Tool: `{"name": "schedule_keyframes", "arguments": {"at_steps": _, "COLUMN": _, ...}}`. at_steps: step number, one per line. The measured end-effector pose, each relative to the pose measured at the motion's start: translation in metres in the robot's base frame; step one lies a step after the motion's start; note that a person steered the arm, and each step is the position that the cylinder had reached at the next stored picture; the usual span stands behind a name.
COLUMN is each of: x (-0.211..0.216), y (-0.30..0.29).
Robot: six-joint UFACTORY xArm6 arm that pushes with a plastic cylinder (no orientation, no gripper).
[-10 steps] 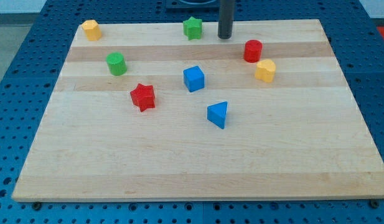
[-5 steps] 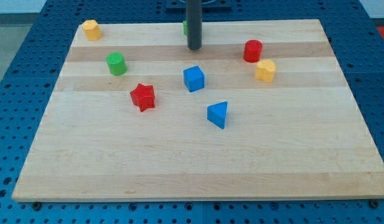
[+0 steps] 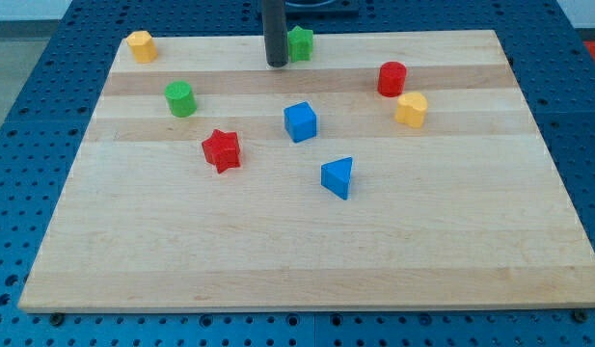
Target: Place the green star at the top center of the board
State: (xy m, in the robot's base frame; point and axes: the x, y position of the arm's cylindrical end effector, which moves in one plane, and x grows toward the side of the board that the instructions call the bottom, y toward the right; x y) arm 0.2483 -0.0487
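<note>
The green star (image 3: 300, 43) sits near the board's top edge, about at its centre; the rod hides its left part. My tip (image 3: 276, 64) rests on the board just left of the star and slightly below it, close to it; I cannot tell if they touch.
The wooden board (image 3: 307, 251) holds a yellow block (image 3: 141, 45) at the top left, a green cylinder (image 3: 180, 98), a red star (image 3: 221, 149), a blue cube (image 3: 300, 121), a blue triangle (image 3: 338, 177), a red cylinder (image 3: 392, 78) and a yellow block (image 3: 410, 109).
My tip has moved from the star's right side, across in front of it, to its left side. The star has hardly moved. The other blocks have not moved.
</note>
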Motion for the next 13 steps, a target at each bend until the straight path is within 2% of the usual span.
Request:
{"name": "schedule_keyframes", "arguments": {"at_steps": 4, "x": -0.008, "y": 0.001}}
{"name": "schedule_keyframes", "arguments": {"at_steps": 8, "x": -0.056, "y": 0.001}}
{"name": "schedule_keyframes", "arguments": {"at_steps": 10, "x": -0.055, "y": 0.001}}
{"name": "schedule_keyframes", "arguments": {"at_steps": 13, "x": -0.018, "y": -0.001}}
